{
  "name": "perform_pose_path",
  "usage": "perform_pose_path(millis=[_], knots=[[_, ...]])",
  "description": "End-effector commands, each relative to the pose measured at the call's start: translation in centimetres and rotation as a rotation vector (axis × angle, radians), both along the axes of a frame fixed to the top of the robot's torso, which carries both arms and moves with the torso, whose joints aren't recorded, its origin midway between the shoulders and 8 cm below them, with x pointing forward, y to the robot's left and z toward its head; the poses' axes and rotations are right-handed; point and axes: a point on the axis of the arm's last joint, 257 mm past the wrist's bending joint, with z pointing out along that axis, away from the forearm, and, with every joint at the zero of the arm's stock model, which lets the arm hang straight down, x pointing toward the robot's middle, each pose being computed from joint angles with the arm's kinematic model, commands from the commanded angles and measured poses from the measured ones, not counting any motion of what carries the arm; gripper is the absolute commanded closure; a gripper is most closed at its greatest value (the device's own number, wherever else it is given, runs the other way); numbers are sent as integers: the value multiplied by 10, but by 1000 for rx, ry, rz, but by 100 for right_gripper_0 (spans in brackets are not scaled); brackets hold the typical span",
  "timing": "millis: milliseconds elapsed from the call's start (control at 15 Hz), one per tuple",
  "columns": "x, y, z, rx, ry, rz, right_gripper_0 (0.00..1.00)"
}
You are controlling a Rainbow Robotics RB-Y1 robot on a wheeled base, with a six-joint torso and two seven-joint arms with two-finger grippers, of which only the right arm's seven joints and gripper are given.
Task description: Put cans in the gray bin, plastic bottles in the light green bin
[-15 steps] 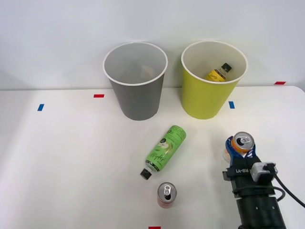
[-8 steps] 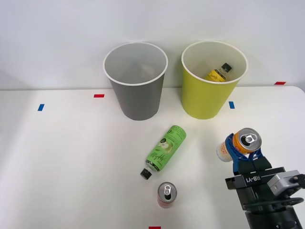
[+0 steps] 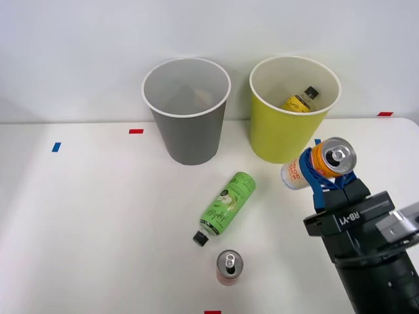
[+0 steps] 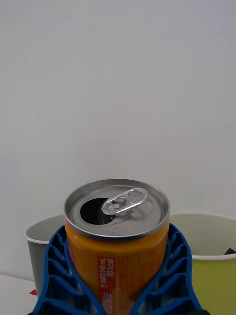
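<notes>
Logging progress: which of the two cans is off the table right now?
The orange and white can, gripped by the right gripper; the red can stands upright on the table.

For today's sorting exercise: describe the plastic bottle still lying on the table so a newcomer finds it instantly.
Start at the tall round gray plastic bin at the back of the white table. Just in front of it, slightly toward the robot's right, lies the small bright green-labelled plastic bottle. Its black screw cap distinguishes it from the silver-topped red aluminium can standing nearby.
</notes>
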Motion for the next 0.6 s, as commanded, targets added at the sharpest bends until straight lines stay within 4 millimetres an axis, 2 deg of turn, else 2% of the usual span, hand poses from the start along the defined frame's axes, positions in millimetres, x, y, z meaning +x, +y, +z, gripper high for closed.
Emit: perform_pose_path(millis=[67,333,600], knots=[[31,29,46,32,-4,71,100],[66,58,87,82,28,133,100],[94,93,108,39,106,166,100]])
